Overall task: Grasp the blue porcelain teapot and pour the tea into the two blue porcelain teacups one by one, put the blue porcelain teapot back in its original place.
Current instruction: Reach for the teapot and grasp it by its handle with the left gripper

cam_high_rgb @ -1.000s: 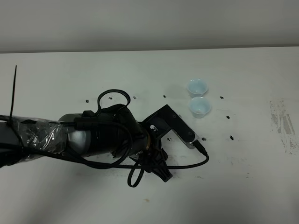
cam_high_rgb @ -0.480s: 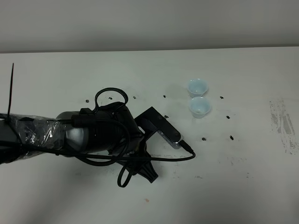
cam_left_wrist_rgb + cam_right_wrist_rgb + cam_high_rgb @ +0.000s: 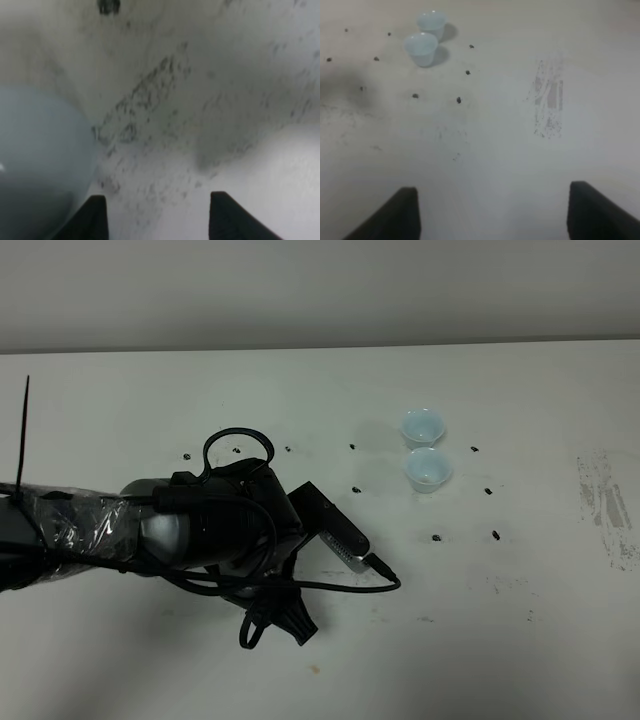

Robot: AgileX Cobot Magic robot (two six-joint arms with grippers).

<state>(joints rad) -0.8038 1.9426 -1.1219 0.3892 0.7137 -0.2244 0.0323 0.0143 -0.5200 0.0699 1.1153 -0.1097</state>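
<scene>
The two blue porcelain teacups stand side by side on the white table, the far one (image 3: 422, 425) just behind the near one (image 3: 427, 469). They also show in the right wrist view, far (image 3: 431, 21) and near (image 3: 420, 46). The blue porcelain teapot (image 3: 35, 160) shows only in the left wrist view, as a pale-blue rounded belly. My left gripper (image 3: 157, 202) is open with bare table between its fingers, and the teapot lies beside one finger (image 3: 95, 215). In the exterior high view my left arm (image 3: 200, 530) hides the teapot. My right gripper (image 3: 492, 200) is open and empty, well short of the cups.
The white table (image 3: 520, 640) carries several small dark specks around the cups, such as one (image 3: 495, 535). A grey scuff patch (image 3: 605, 505) marks its right side. A black cable (image 3: 380, 585) loops from my left wrist. A wall runs along the table's far edge.
My left arm has drawn back to the left and toward the table's front, away from the cups. The two cups have not moved.
</scene>
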